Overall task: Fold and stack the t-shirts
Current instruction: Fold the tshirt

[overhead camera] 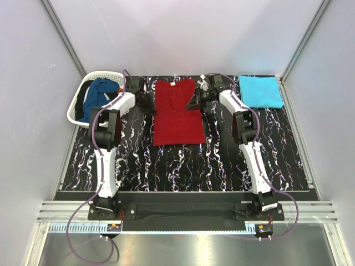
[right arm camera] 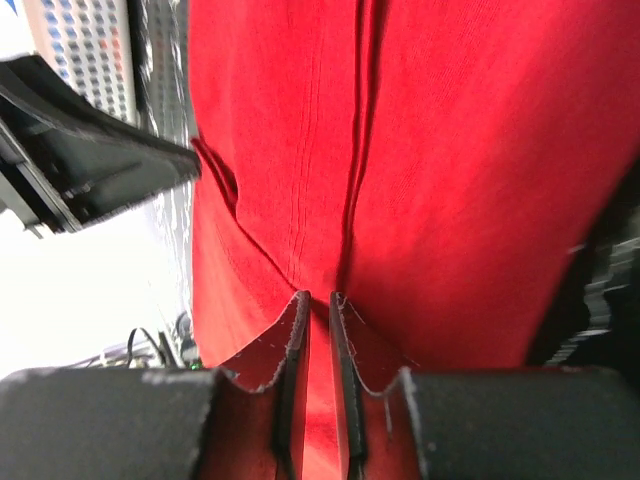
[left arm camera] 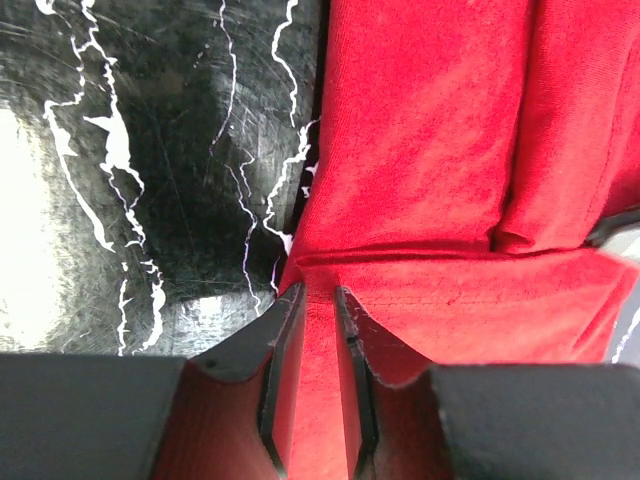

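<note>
At the worktop's (overhead camera: 166,172) far left corner, the dark blue t-shirt (overhead camera: 102,91) sits heaped in the basket (overhead camera: 75,111). Your left gripper (left arm camera: 318,295) is clamped on the left edge of the red t-shirt (overhead camera: 177,119), which lies mid-worktop toward the far edge. Your right gripper (right arm camera: 318,297) is clamped on its right edge. The turquoise t-shirt (overhead camera: 259,91) lies folded at the far right corner. This cloth looks light and limp, so take hold at hems and matching corners, or it will likely sag.

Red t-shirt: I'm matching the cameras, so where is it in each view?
Top external: red t-shirt lies mid-table, between both arms.
Left wrist: fills the right side, edge pinched in the left gripper.
Right wrist: fills most of the frame, pinched in the right gripper.
Shared landmark: black white-veined tabletop, left of the shirt in both wrist views.
</note>
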Robot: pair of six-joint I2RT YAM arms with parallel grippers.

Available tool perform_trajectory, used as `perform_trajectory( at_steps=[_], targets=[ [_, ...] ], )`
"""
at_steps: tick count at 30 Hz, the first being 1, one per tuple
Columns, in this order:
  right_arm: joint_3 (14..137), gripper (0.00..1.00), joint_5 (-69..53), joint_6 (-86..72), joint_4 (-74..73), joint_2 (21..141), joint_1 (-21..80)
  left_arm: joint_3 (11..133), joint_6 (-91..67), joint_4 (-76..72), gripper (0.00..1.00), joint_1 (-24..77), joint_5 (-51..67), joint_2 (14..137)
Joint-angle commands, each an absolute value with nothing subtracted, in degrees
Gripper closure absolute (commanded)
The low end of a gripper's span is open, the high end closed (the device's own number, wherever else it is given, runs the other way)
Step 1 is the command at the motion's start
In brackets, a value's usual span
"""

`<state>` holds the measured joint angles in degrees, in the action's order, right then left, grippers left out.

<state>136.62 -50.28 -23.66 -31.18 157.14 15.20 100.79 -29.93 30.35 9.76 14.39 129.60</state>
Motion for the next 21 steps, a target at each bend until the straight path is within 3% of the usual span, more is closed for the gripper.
perform_trajectory(
  at_steps=[1,7,9,10,12,15,19,21],
  targets=[
    [141.94,0.8,-49.13,-23.11,-31.2,158.82,14.85,101.87,-28.3,31.9,0.75,9.05,8.17,131.22],
    [140.73,0.76,-47.9,-23.82,-31.38,156.11,14.59,102.39,-26.72,31.91,0.71,9.05,12.21,128.68],
    [138.53,0.74,-43.88,-23.99,-31.64,151.21,14.68,102.65,-24.89,32.08,0.61,9.05,15.97,125.61],
    [135.73,0.67,-41.51,-24.52,-32.16,149.17,14.5,103.27,-24.09,32.43,0.57,9.05,17.3,124.55],
    [132.03,0.64,-34.65,-25.4,-32.78,142.25,14.59,103.88,-22.6,34.7,0.55,9.14,18.02,121.04],
    [121.93,0.58,-29.63,-27.86,-32.7,132.91,14.59,100.47,-21.36,35.59,0.53,9.14,16.71,114.98],
    [98.69,0.52,-26.55,-27.77,-29.28,121.49,15.55,88.46,-21.62,35.51,0.52,9.67,17.49,108.29],
    [91.1,0.43,-27.68,-27.25,-28.04,117.01,15.82,82.13,-21.27,34.98,0.52,10.37,18.01,105.13]
  ],
)
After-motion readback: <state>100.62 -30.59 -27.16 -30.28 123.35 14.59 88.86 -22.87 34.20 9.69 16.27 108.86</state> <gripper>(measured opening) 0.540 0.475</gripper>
